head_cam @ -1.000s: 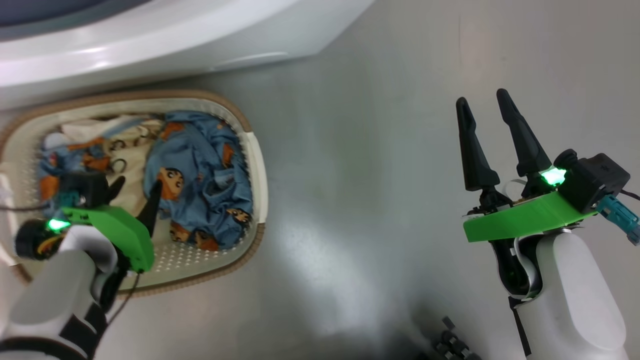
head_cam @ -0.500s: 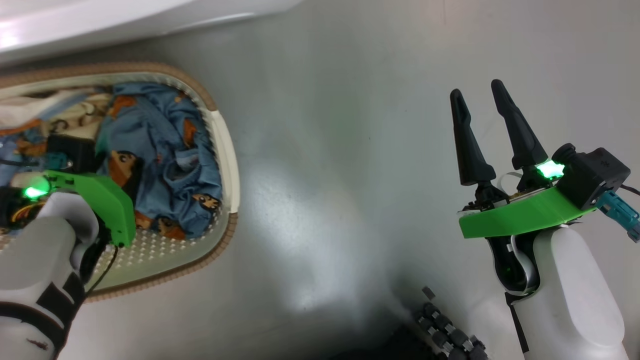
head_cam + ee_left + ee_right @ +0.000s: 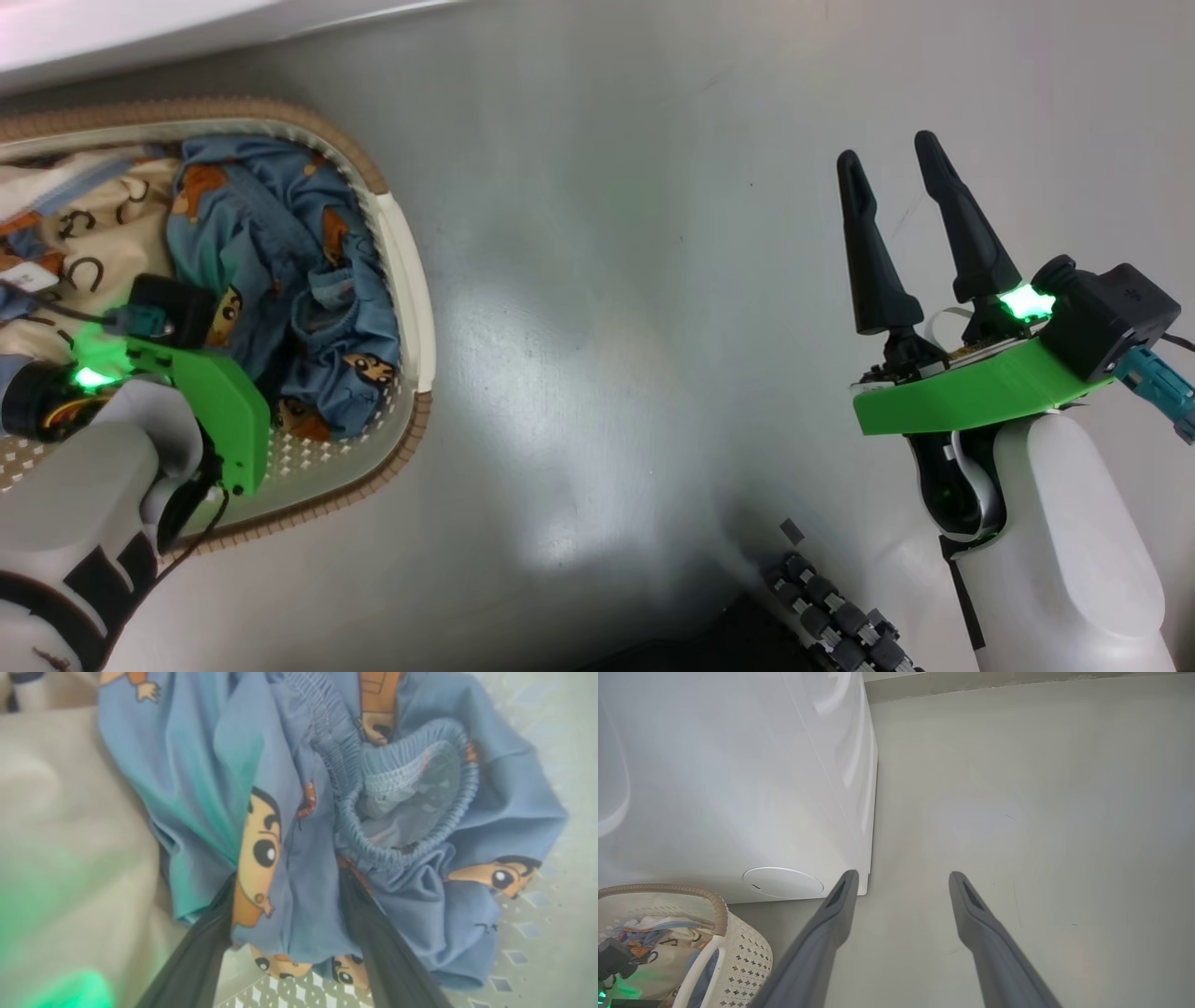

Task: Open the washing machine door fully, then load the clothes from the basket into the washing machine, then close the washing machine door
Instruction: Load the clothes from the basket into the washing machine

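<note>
Left wrist view: the left gripper (image 3: 287,882) is down inside the basket (image 3: 537,905). Its two dark fingers (image 3: 201,961) are wide apart.
Between the fingers: a thick fold of the blue clothes (image 3: 299,826) sits right in the gap. It has a cartoon face on it. The cloth touches the inside of both fingers.
Hold: the fingers are not pinched together, so the cloth is not squeezed.
Stretchy cuff: a round, frilly hole in the blue cloth lies just past the finger on the right of this view.
Head view: the basket sits on the grey floor (image 3: 607,327), close to the white washing machine (image 3: 140,37) at the top edge. The blue clothes are heaped at the basket's right end. The cream piece (image 3: 84,233) lies just beside them, to the left. The left gripper pokes into the blue heap.
Right gripper (image 3: 885,154): it hangs over bare floor, well apart from the basket. Its fingers are open and there is nothing between them.
Right wrist view: the washing machine's white front has a round cover (image 3: 783,883) low down. The basket stands just in front of it.
</note>
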Motion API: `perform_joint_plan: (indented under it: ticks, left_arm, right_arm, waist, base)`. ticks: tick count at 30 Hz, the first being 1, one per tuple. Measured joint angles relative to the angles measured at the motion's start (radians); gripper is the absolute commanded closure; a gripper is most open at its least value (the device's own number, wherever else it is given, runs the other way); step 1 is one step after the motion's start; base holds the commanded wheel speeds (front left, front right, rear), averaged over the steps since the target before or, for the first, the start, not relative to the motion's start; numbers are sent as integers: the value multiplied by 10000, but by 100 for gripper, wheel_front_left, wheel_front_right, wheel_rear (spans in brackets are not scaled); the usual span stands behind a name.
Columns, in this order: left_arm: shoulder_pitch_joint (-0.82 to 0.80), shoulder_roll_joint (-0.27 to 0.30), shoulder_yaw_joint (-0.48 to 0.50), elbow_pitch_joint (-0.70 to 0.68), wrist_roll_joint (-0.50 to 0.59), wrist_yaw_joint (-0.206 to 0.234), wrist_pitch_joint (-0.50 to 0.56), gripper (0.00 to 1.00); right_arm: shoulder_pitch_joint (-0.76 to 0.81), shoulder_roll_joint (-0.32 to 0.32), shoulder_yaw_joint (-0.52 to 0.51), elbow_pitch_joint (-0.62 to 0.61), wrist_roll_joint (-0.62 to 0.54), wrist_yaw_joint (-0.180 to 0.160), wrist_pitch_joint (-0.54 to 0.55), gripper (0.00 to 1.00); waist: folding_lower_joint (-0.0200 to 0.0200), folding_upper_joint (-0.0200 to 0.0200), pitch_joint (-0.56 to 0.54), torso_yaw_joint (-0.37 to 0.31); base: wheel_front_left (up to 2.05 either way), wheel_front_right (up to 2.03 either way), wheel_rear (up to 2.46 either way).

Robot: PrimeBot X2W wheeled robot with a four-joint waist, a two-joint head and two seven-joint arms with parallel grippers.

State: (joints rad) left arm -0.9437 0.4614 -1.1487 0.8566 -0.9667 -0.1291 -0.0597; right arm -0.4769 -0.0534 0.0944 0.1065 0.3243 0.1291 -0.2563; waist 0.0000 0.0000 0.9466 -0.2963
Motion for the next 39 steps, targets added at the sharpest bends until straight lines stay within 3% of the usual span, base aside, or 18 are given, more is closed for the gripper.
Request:
perform_joint_plan:
  ticks: [2, 3, 4, 5, 17, 30, 34, 39]
  left_arm:
    - [-152, 19, -370, -31, -94, 0, -4, 0]
    - [-223, 33, -566, -58, -151, 0, -4, 14]
    - [-223, 33, -566, -58, -151, 0, -4, 82]
    - [-330, 56, -823, -88, -276, 0, -12, 100]
    - [-618, 90, -1302, 426, -959, 0, -786, 100]
    - [-30, -12, -1344, 50, -1655, 0, -1883, 100]
    - [100, -12, -640, -276, -1041, 0, -1885, 100]
    - [1040, -136, 1076, -828, 23, 0, -1885, 100]
  right_arm:
    - [0, 4, 33, -4, 0, 0, -6, 0]
    - [0, 4, 54, -4, 0, 0, -6, 0]
    - [0, 4, 54, -4, 0, 0, -6, 0]
    - [-1, 6, 105, -6, 2, 0, -6, 0]
    - [-5, 12, 190, 90, 40, 0, -8, 0]
    - [-1, 12, 226, 485, 42, 0, -8, 0]
    - [11, 10, 224, 633, 27, 0, -8, 0]
    - [140, 8, 194, 855, -58, 0, -8, 0]
  waist:
    - [0, 0, 29, -16]
    - [0, 0, 38, -28]
    - [0, 0, 38, -28]
    - [0, 0, 50, -49]
    - [0, 0, -270, -12]
    - [0, 0, -1609, 277]
    - [0, 0, -2159, 402]
    - [0, 0, -2875, 590]
  base:
    - [0, 0, 0]
    - [0, 0, 0]
    - [0, 0, 0]
    - [0, 0, 0]
    - [0, 0, 0]
    - [0, 0, 0]
    - [0, 0, 0]
    - [0, 0, 0]
